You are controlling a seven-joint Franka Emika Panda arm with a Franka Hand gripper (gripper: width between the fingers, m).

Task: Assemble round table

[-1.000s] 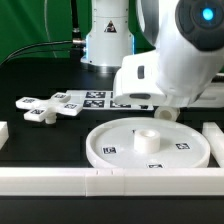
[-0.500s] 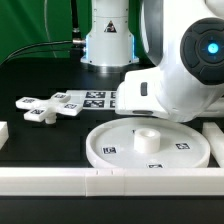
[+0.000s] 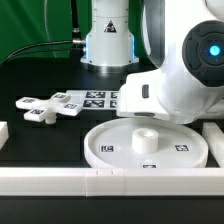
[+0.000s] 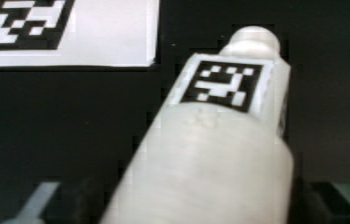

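A: Black tabletop (image 3: 40, 140), green backdrop (image 3: 30, 30). What's done?
B: Nothing joined, I judge. Exterior view, nine o'clock: white plastic cross-shaped piece (image 3: 45, 107) lies loose. Six o'clock: large rimmed white round disc (image 3: 120, 135), socket (image 3: 147, 138) bare. My gripper (image 4: 181, 208), hidden behind my arm (image 3: 185, 85) there, pinches the thick white tagged cylinder (image 4: 216, 130).

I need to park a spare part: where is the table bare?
Bare black table lies between the cross-shaped piece, the disc and the front rail. Crowded on the exterior view's right: the arm hides the disc's far side and part of the marker board.
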